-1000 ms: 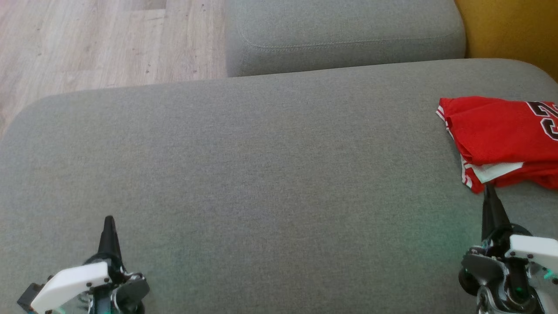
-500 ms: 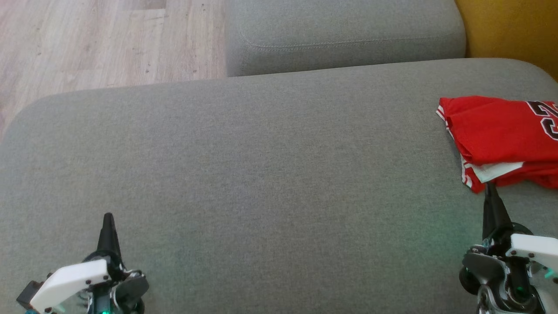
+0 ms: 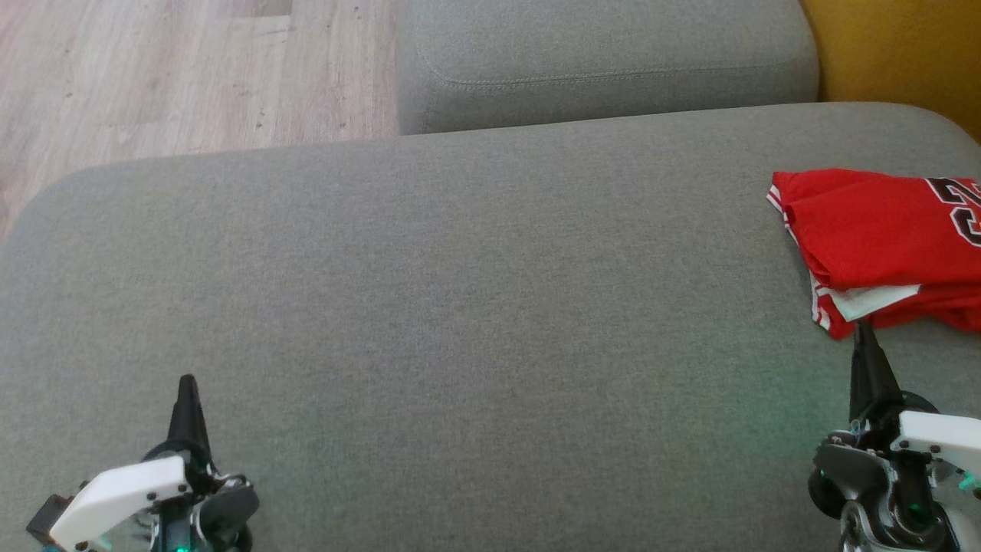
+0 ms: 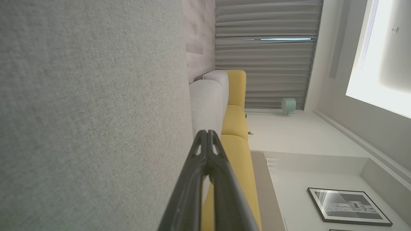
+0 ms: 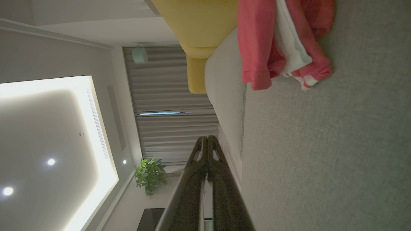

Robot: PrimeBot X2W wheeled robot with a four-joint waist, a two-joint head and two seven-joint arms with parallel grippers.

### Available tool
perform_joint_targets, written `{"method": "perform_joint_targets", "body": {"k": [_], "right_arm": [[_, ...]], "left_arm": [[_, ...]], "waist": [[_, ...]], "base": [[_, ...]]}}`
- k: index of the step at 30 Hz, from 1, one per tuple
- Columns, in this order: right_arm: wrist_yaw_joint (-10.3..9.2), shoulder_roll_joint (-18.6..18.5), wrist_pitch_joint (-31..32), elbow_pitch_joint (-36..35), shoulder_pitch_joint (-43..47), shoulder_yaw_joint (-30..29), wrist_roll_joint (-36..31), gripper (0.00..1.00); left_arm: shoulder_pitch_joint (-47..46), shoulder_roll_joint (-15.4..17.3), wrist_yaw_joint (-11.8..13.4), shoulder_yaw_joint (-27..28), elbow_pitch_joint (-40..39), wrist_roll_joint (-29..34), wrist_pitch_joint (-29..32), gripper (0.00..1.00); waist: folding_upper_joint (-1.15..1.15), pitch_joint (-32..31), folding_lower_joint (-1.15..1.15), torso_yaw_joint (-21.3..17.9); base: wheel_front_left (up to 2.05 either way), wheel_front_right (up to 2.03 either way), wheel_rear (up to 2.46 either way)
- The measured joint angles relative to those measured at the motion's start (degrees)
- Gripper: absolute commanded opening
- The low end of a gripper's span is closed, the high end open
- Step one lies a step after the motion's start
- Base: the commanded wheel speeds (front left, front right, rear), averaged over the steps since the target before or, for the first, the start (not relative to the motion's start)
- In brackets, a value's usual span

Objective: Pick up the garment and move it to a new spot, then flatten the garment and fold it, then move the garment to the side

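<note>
- Your left gripper [image 3: 186, 381] sits at the lower left of the head view with its two dark fingers pressed together to a single point. It holds nothing, and its tip lies over bare grey cushion [image 3: 460, 307].
- In the left wrist view the same fingers meet at the tip, with only slim slots showing lower down between them (nothing is caught there).
- Your right gripper [image 3: 863, 328] is at the lower right of the head view, fully closed too and gripping nothing.
- In the head view its tip seems to meet the lower left corner of the garment [image 3: 874, 230]. The right wrist view shows the cloth lying ahead of the tips with grey fabric between, so you have no hold on it.
- The garment is a red jersey with white trim, folded and lying on the cushion at the right edge of the head view, in the middle of its height.
- The right edge of the frame cuts the jersey off, so you see only part of its dark numerals, and you cannot read them whole.
- A white layer shows between the red folds at the lower edge; what it belongs to is hard to make out.
- The bottom edge cuts off both gripper bodies.
- A second grey cushion [image 3: 605, 61] lies at the top centre, wood floor [image 3: 153, 69] at the upper left, and a yellow surface [image 3: 897, 46] at the upper right.
</note>
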Motion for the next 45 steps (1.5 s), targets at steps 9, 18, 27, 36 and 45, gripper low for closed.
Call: {"method": "perform_joint_targets", "body": {"k": [9, 18, 27, 36, 45], "right_arm": [[0.0, 0.0, 0.5, 0.0, 0.0, -0.2, 0.0, 0.0], [0.0, 0.0, 0.5, 0.0, 0.0, -0.2, -0.1, 0.0], [0.0, 0.1, 0.6, 0.0, 0.0, -0.4, -0.2, 0.0], [0.0, 0.1, 0.7, 0.0, 0.0, -0.5, -0.3, 0.0], [0.0, 0.2, 1.0, 0.0, 0.0, -0.7, -0.3, 0.0]], "left_arm": [[0.0, -0.1, 0.0, 0.2, 0.0, 0.0, 0.0, 0.0], [0.0, -0.1, 0.0, 0.3, 0.0, 0.1, 0.3, 0.0], [0.0, -0.2, 0.0, 0.4, 0.0, 0.1, 0.3, 0.0], [0.0, -0.2, 0.0, 0.5, 0.0, 0.2, 0.5, 0.0], [0.0, -0.3, 0.0, 0.6, 0.0, 0.4, 0.5, 0.0]], "waist": [[0.0, 0.0, 0.0, 0.0], [0.0, 0.0, 0.0, 0.0], [0.0, 0.0, 0.0, 0.0], [0.0, 0.0, 0.0, 0.0], [0.0, 0.0, 0.0, 0.0]], "base": [[0.0, 0.0, 0.0], [0.0, 0.0, 0.0], [0.0, 0.0, 0.0], [0.0, 0.0, 0.0], [0.0, 0.0, 0.0]]}}
